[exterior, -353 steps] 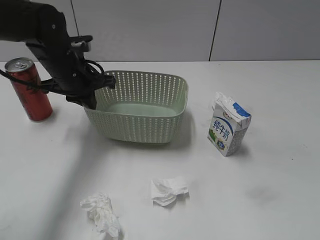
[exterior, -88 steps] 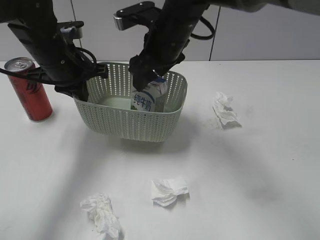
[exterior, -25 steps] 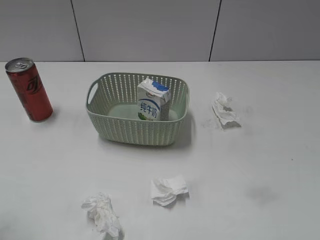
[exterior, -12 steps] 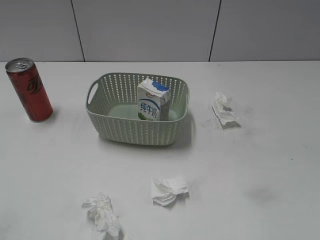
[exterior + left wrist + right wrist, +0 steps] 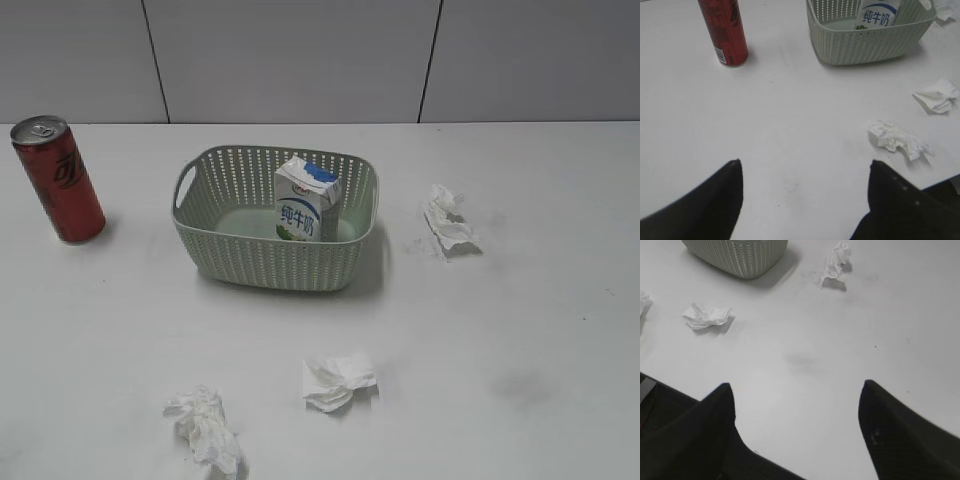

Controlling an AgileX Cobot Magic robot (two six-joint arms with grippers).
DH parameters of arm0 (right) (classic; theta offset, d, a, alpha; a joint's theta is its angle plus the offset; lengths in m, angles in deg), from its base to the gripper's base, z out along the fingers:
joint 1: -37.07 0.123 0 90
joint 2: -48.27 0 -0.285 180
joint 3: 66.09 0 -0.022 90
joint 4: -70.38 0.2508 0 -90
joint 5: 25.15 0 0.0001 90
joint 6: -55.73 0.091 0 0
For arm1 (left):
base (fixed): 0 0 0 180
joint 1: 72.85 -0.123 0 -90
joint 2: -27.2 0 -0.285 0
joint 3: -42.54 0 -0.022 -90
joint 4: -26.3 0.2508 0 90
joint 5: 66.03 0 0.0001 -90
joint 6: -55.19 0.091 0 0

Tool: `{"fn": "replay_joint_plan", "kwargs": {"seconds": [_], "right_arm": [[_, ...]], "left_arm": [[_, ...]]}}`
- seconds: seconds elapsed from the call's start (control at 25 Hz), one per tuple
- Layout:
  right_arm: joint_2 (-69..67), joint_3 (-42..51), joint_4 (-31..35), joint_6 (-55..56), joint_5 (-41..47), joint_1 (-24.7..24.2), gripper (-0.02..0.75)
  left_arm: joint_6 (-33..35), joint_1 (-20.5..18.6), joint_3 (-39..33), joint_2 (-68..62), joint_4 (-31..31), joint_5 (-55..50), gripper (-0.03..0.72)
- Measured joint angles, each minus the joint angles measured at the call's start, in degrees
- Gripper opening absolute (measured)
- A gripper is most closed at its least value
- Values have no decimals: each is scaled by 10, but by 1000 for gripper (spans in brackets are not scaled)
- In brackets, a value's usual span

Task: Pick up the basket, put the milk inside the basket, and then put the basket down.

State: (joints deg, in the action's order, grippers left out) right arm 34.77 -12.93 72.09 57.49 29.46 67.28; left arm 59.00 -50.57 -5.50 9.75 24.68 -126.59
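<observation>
The pale green basket (image 5: pixel 260 262) stands on the white table, and the white and blue milk carton (image 5: pixel 306 201) stands upright inside it. The basket (image 5: pixel 865 45) and the milk (image 5: pixel 876 12) also show at the top of the left wrist view. A corner of the basket (image 5: pixel 737 257) shows at the top left of the right wrist view. My left gripper (image 5: pixel 804 162) is open and empty over bare table, far from the basket. My right gripper (image 5: pixel 796 385) is open and empty over bare table. Neither arm shows in the exterior view.
A red soda can (image 5: pixel 58 179) stands left of the basket. Crumpled white tissues lie right of the basket (image 5: pixel 448 222), in front of it (image 5: pixel 338 380) and at the front left (image 5: pixel 205 428). A grey panelled wall runs behind the table.
Over the last second nothing has moved. Earlier, the left gripper held the basket's left rim while the right gripper set the milk inside; both arms have since withdrawn out of the exterior view.
</observation>
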Motion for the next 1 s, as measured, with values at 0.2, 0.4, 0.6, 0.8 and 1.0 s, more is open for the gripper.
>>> {"fn": "replay_joint_plan", "kwargs": {"seconds": [0.2, 0.4, 0.6, 0.8, 1.0], "right_arm": [[0, 0, 1, -1, 0, 0, 581], [0, 0, 1, -1, -1, 0, 580], [0, 0, 11, -1, -1, -29, 580], [16, 0, 24, -1, -2, -142, 580], [56, 0, 24, -1, -3, -238, 580]], "left_arm": [[1, 0, 0, -1, 0, 0, 589], [2, 0, 0, -1, 0, 0, 589], [2, -13, 0, 2, -1, 1, 589], [2, -81, 0, 34, -1, 3, 575], [2, -155, 0, 68, -1, 3, 547]]}}
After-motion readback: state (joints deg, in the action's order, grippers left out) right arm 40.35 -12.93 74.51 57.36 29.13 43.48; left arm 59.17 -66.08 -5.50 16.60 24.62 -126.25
